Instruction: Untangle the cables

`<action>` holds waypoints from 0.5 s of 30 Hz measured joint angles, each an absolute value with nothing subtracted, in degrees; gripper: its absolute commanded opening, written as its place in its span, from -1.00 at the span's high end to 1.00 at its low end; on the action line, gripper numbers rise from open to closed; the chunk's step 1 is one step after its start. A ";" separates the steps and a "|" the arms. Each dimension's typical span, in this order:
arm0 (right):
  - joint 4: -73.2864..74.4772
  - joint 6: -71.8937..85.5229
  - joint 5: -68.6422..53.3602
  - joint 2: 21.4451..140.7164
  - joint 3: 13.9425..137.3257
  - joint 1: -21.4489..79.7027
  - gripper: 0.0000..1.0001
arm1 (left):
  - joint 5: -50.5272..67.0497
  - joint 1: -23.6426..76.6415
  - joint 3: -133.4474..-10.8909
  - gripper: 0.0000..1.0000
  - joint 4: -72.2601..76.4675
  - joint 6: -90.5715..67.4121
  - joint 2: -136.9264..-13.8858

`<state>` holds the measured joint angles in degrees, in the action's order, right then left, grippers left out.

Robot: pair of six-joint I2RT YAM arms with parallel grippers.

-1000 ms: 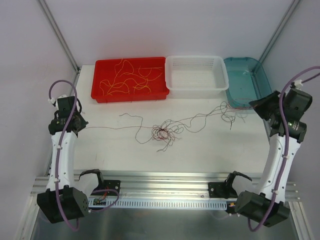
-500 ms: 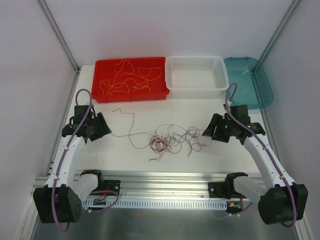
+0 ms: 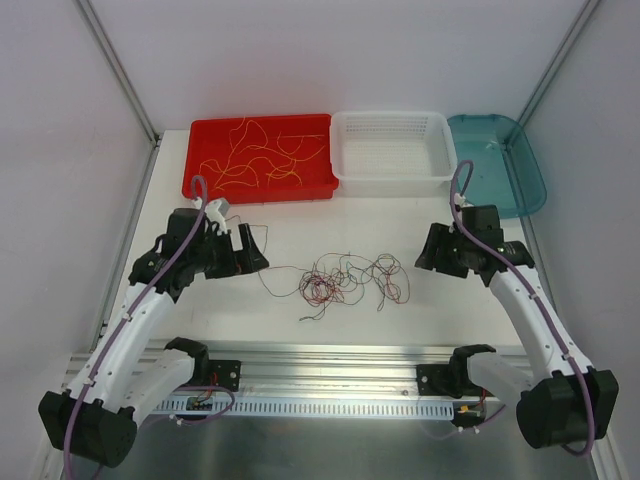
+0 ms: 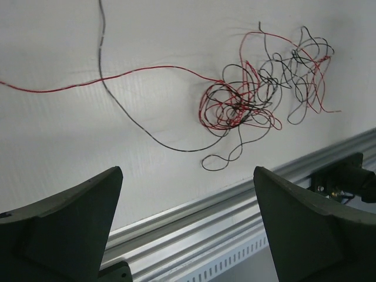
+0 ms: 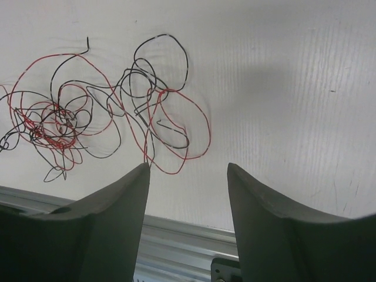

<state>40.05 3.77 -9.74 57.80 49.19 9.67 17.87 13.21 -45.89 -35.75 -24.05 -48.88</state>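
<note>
Sprawling left-to-right, tangled cables (image 3: 345, 278) between gaping left tool (image 3: 250, 248) and gaping right tool (image 3: 423, 256), both empty.

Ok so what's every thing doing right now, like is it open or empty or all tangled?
Left gripper: open, holding nothing.
Right gripper: open, holding nothing.
Red and black wires: tangled in a clump on the table.
Yellow wires: lying loose in the red tray.
White basket: empty.
Teal bin: looks empty.
</note>
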 measured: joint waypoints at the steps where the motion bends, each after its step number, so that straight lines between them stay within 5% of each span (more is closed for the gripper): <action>1: 39.29 3.68 -9.61 58.85 49.15 9.85 -0.10 | 17.98 15.00 -46.70 -0.90 -35.46 -24.29 -49.60; 15: 25.85 3.36 -9.23 78.00 46.19 11.66 -0.01 | 8.64 41.21 -59.99 -0.87 -28.60 -27.66 -74.56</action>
